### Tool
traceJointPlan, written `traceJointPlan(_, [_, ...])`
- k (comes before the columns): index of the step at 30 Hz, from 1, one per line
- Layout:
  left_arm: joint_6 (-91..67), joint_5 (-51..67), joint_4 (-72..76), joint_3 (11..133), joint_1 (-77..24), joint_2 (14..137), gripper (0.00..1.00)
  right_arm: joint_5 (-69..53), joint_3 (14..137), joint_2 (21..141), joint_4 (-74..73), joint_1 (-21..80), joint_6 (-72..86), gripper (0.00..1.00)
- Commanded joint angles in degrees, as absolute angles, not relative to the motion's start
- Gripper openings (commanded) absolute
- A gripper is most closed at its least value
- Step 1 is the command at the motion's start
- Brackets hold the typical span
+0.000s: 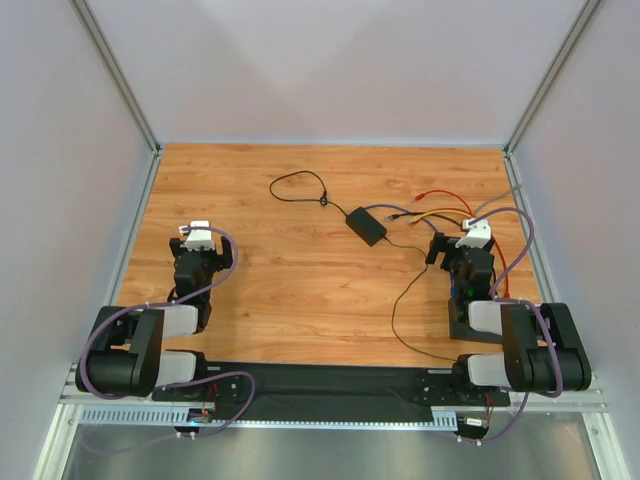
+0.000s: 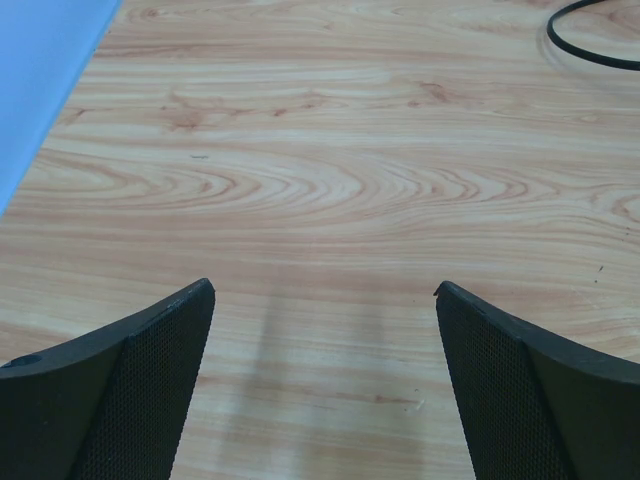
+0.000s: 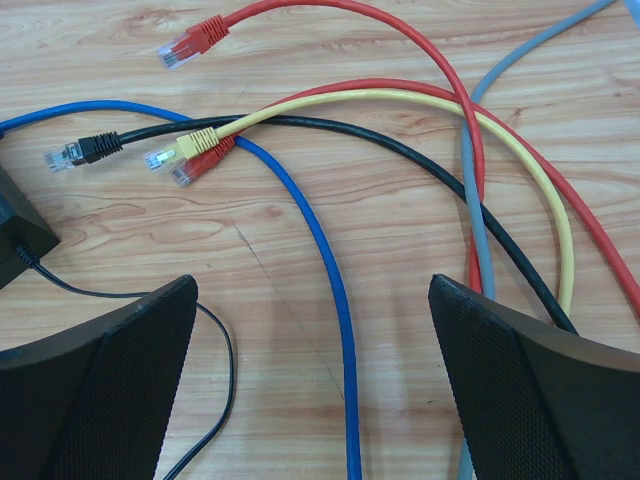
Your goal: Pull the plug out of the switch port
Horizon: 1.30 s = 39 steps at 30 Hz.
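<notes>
The left fingers (image 2: 150,380) are spread wide over bare worktop (image 1: 300,290) near its left edge, holding nothing. To their right, toward the far edge, a thin black cord (image 1: 323,198) loops back to a thick black power brick (image 1: 366,224) near the middle.

Right of the brick, four loose plugs lie on the wood: a red plug (image 3: 190,42), a black plug (image 3: 85,150), a yellow plug (image 3: 185,148) and a second red plug (image 3: 200,165) touching the yellow one. A blue cable (image 3: 320,250) runs out of the wrist view on the left, so its end cannot be seen. The right fingers (image 3: 110,390) are spread wide above these cables, pinching nothing.

The flat black box (image 1: 458,322) under the right arm, near the right edge, looks to be the switch. The cables trail toward it. Its sockets are hidden by the arm, so I cannot tell which plug sits in which port. No tray or bin is in view.

The task appears to be at its start, with no cable touched. The next move probably calls for the right arm to draw back until the sockets show. It could then pinch the seated plug by its body and pull straight out.
</notes>
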<state>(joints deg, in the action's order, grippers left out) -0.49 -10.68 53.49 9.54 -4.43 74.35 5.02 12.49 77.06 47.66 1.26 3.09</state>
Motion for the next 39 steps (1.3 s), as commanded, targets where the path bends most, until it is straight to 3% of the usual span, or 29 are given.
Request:
traceJointPlan(1, [0.97,-10.37,57.75,10.81,-4.31,74.09,1.0,5.36,13.89,76.9,52.47,1.32,1.58,1.0])
traceJointPlan(7, [2.11,-9.05,56.01,9.32,-4.66,69.02,1.0,5.19,14.06,76.91,52.47,1.32,1.58,1.0])
traceJointPlan(14, [-7.53,-11.6,23.16,18.53,-4.57,44.51,1.0,12.45,13.62,74.54,51.6,2.9,2.02,1.0])
traceJointPlan(16, [-12.29,-9.51,14.78,21.26,-4.66,42.11,1.0,15.72,18.07,70.25,43.03,4.91,1.84,1.0])
traceJointPlan(17, [-13.7,-7.93,13.98,21.36,-4.66,40.19,1.0,15.91,19.76,69.01,35.23,5.18,2.19,1.0])
traceJointPlan(21, [-19.85,2.17,15.2,21.01,-4.66,36.39,1.0,15.73,21.62,63.73,26.66,5.45,7.27,1.0])
traceJointPlan(26, [-31.72,4.39,5.65,27.58,-4.66,39.7,1.0,18.36,26.09,55.12,10.24,5.54,15.0,1.0])
traceJointPlan(29, [-36.71,5.27,-5.07,34.7,-4.66,44.36,1.0,22.15,35.04,53.44,-14.93,5.45,25.12,1.0])
traceJointPlan(32, [-41.38,8.07,-11.85,39.19,-4.66,47.8,1.0,18.39,39.98,53.61,-25.36,5.36,28.64,1.0])
traceJointPlan(39, [-48.06,33.71,-3.37,38.24,-4.57,55.63,1.0,10.82,43.85,50.9,-40.85,5.45,35.15,1.0])
